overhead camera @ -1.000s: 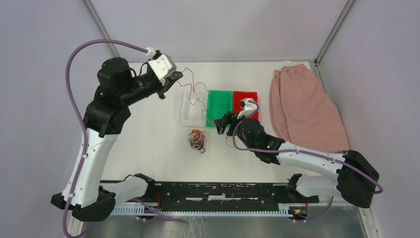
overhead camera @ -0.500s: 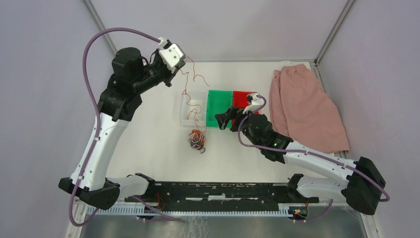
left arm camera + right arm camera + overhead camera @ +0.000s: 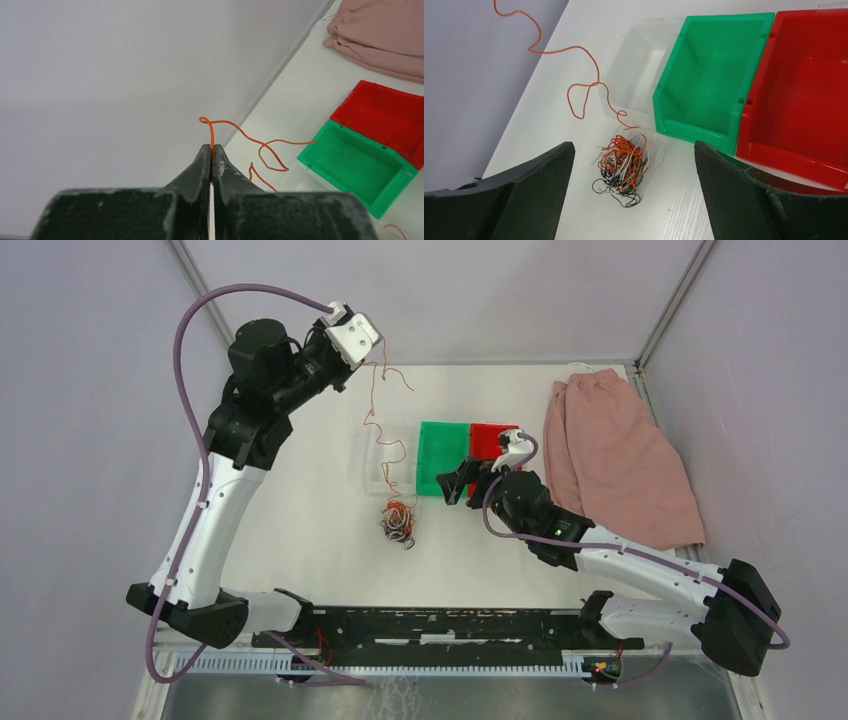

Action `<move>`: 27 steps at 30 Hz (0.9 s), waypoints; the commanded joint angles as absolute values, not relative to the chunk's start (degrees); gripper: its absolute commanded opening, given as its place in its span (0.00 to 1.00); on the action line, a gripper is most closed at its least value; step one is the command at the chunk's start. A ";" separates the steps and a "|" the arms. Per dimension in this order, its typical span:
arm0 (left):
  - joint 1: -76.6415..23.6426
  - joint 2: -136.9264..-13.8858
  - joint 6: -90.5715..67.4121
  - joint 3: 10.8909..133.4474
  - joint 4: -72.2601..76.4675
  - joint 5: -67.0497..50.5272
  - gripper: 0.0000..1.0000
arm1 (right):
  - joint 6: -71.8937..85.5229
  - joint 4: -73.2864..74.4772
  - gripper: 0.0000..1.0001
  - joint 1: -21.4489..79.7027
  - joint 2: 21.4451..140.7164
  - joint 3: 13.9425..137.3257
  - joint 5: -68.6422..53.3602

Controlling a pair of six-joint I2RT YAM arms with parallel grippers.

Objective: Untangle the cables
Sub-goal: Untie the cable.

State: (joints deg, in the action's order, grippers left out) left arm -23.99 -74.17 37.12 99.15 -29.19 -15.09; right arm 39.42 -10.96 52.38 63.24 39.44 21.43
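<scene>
The cables (image 3: 398, 522) lie as a small clump of orange, black and white wires on the white table, also in the right wrist view (image 3: 624, 162). My left gripper (image 3: 374, 357) is raised high at the back left, shut on one long orange wire (image 3: 378, 430) that hangs in curls down toward the clump. In the left wrist view the wire (image 3: 239, 134) sticks out from between the closed fingertips (image 3: 211, 148). My right gripper (image 3: 456, 483) is open and empty, hovering right of the clump; its fingers (image 3: 539, 175) frame the clump.
A clear bin (image 3: 373, 462), a green bin (image 3: 443, 458) and a red bin (image 3: 494, 438) stand in a row behind the clump. A pink cloth (image 3: 615, 455) lies at the right. Frame posts and grey walls enclose the table.
My left gripper has moved toward the back, drawing the orange wire along so it hangs longer and straighter. My right gripper shifted slightly toward the bins.
</scene>
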 commanded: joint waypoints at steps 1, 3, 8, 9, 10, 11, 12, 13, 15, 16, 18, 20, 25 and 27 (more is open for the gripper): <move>-24.09 -75.63 41.43 104.42 -23.90 -12.99 0.03 | 39.84 -10.88 0.96 52.22 61.61 41.84 21.65; -24.08 -76.19 41.84 105.06 -22.77 -12.48 0.03 | 39.90 -10.47 0.96 52.26 61.59 41.84 21.90; -24.08 -78.22 44.12 107.86 -20.32 -11.07 0.03 | 39.91 -9.56 0.96 52.20 61.56 41.75 22.16; -24.05 -78.83 44.05 108.90 -20.60 -10.92 0.03 | 39.95 -9.46 0.96 52.28 61.52 41.63 22.30; -24.00 -79.20 44.05 109.54 -21.13 -10.95 0.03 | 40.03 -9.39 0.96 52.18 61.48 41.51 22.40; -24.04 -79.25 44.14 109.46 -21.29 -11.08 0.03 | 40.08 -9.39 0.96 52.23 61.50 41.37 22.44; -24.04 -79.13 44.33 108.76 -20.94 -11.14 0.03 | 40.18 -9.46 0.96 52.29 61.47 41.21 22.45; -24.07 -78.98 44.75 107.95 -20.43 -11.18 0.03 | 40.22 -9.45 0.96 52.26 61.44 41.12 22.55; -24.05 -78.96 46.09 107.10 -18.85 -10.97 0.03 | 40.39 -9.43 0.96 52.22 61.53 40.92 22.67; -24.07 -79.45 46.39 107.78 -18.18 -10.59 0.03 | 40.44 -9.37 0.96 52.22 61.56 40.82 22.63; -24.01 -81.01 46.61 111.24 -18.05 -10.18 0.03 | 40.42 -9.18 0.96 52.21 61.64 40.74 22.68; -24.01 -82.49 45.91 115.24 -19.33 -10.40 0.03 | 40.42 -9.11 0.96 52.21 61.76 40.70 22.75; -24.06 -81.74 45.30 111.68 -19.41 -12.17 0.03 | 40.40 -9.18 0.96 52.16 61.55 40.20 23.11; -24.00 -81.45 46.55 110.52 -18.05 -12.18 0.03 | 40.40 -8.94 0.96 52.16 61.62 40.17 23.15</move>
